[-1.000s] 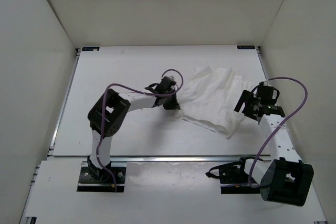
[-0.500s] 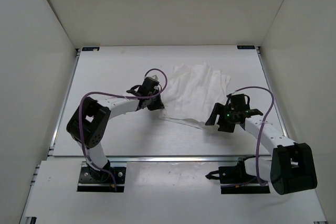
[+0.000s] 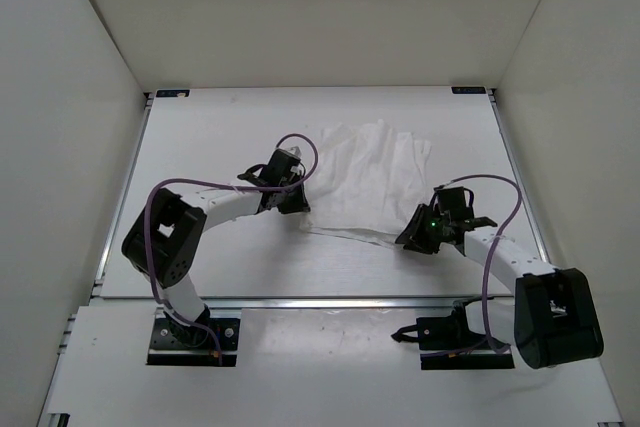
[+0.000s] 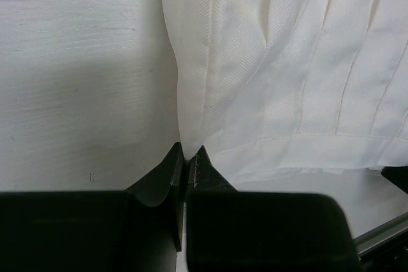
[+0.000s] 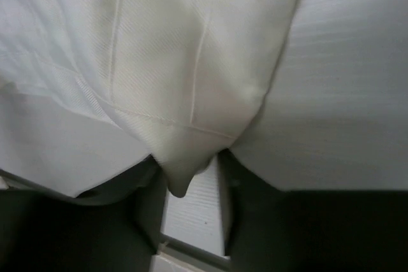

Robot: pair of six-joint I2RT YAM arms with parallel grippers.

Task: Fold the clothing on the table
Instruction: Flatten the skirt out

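Observation:
The clothing [image 3: 365, 175], white and wrinkled, lies spread on the table [image 3: 200, 147] between the two arms. My left gripper [image 3: 298, 202] is at its left edge; in the left wrist view the gripper [image 4: 188, 153] is shut on the hem of the clothing [image 4: 287, 62]. My right gripper [image 3: 412, 237] sits at the near right corner. In the right wrist view its jaws [image 5: 189, 171] stand apart, with a hanging corner of the clothing [image 5: 182, 157] between them, against the left finger; bare table shows in the gap.
White walls enclose the table on three sides. Metal rails [image 3: 320, 299] run along the near edge, with both arm bases just on the near side of them. A purple cable [image 3: 480, 187] loops above the right wrist.
The right arm swung in from the far right to the clothing's near right corner and its jaws narrowed. The left arm drew the clothing to the left.

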